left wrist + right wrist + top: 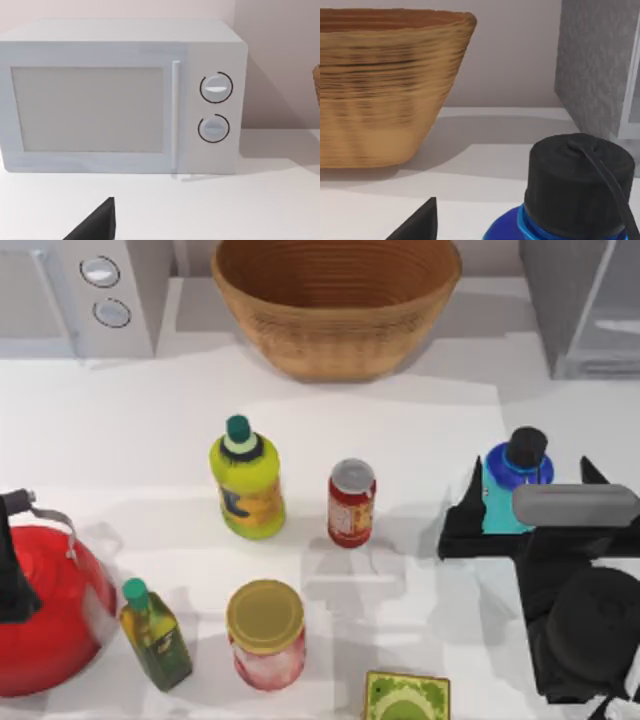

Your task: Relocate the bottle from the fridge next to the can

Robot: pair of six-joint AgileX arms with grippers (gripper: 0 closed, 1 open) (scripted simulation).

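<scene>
The turquoise bottle with blue shoulder and black cap stands upright on the table, to the right of the red can with a wide gap between them. My right gripper is open around the bottle. One finger sits close to its left side, and the other stands off its right side with a gap. In the right wrist view the bottle's cap and strap are very close, with a dark fingertip beside them. The grey fridge stands at the back right. My left gripper's fingertip faces the microwave.
A wicker basket is at the back centre and a white microwave at the back left. A yellow-green bottle, a gold-lidded jar, a small dark-green bottle, a red kettle and a green box crowd the left and front.
</scene>
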